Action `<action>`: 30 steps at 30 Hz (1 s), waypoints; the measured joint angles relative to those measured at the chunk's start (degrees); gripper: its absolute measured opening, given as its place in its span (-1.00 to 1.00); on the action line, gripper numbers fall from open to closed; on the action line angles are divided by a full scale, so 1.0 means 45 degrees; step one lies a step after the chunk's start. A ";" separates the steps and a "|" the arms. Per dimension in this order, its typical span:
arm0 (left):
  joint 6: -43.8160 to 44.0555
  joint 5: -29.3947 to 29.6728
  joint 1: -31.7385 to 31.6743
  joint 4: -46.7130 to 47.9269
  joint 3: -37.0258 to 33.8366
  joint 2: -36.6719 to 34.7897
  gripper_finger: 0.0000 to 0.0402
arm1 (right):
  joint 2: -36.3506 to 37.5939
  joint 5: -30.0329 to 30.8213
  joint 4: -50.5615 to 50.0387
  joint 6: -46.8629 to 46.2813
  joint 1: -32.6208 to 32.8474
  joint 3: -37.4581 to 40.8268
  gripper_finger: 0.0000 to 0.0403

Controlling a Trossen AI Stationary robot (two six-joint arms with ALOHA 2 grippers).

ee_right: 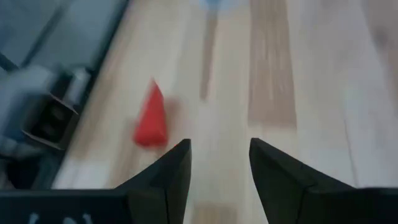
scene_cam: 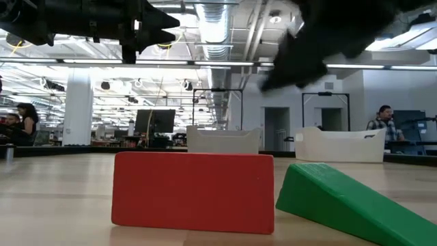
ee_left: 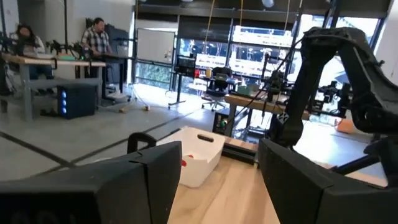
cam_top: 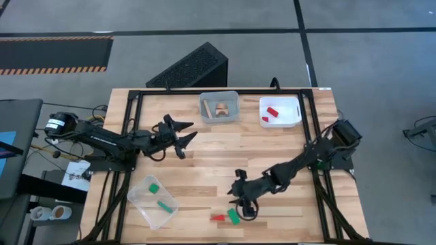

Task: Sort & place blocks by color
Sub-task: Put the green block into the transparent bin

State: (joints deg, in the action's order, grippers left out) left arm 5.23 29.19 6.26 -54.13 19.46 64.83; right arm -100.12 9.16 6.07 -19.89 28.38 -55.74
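High view: the right gripper (cam_top: 244, 204) is seen low in the middle of the frame, just beside a green block (cam_top: 234, 216) and a red block (cam_top: 218, 218), which lie together near the bottom edge of the table (cam_top: 204, 160). In the right wrist view its fingers (ee_right: 171, 171) are apart, with bare wood between them, and the red block (ee_right: 151, 117) lies ahead, off to the left of the gap. Nothing is held.

The left gripper (cam_top: 182, 136) is held above the table at centre left, its fingers spread and empty.

Three bins are seen: one at the lower left (cam_top: 136, 197) with two green blocks (cam_top: 159, 195), one at top centre (cam_top: 231, 99) with wood blocks (cam_top: 219, 111), one at the upper right (cam_top: 294, 103) with red blocks (cam_top: 272, 113).

In the low view the red block (scene_cam: 193, 191) and the green block (scene_cam: 341, 198) are very near to each other, and the green one looks tilted or wedge-shaped.

Some risks can be judged from this. Because the two blocks are so close, one finger may push the neighbour while the other block is grasped, and both may be moved. A sloped face may slip out of the fingers. Since the blocks are near the table edge, a push could send one off the table.
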 joint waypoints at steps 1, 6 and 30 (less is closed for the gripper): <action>0.0109 0.0000 0.0000 0.0006 0.0000 0.0003 0.00 | -0.0239 -0.0007 -0.0182 -0.0282 0.0005 0.0009 -0.09; 0.0514 -0.0010 0.0000 0.0137 0.0000 0.0003 0.00 | -0.1489 -0.1386 -0.0348 -0.1629 0.0029 0.0034 -0.07; 0.1023 0.0136 0.0000 0.0519 0.0000 0.0003 0.00 | -0.1557 -0.0356 -0.6047 0.0341 0.0894 -0.2724 -0.39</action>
State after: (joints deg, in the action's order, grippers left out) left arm 9.84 29.80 6.26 -51.80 19.46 64.84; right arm -107.13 7.56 -21.14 -18.36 32.40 -68.00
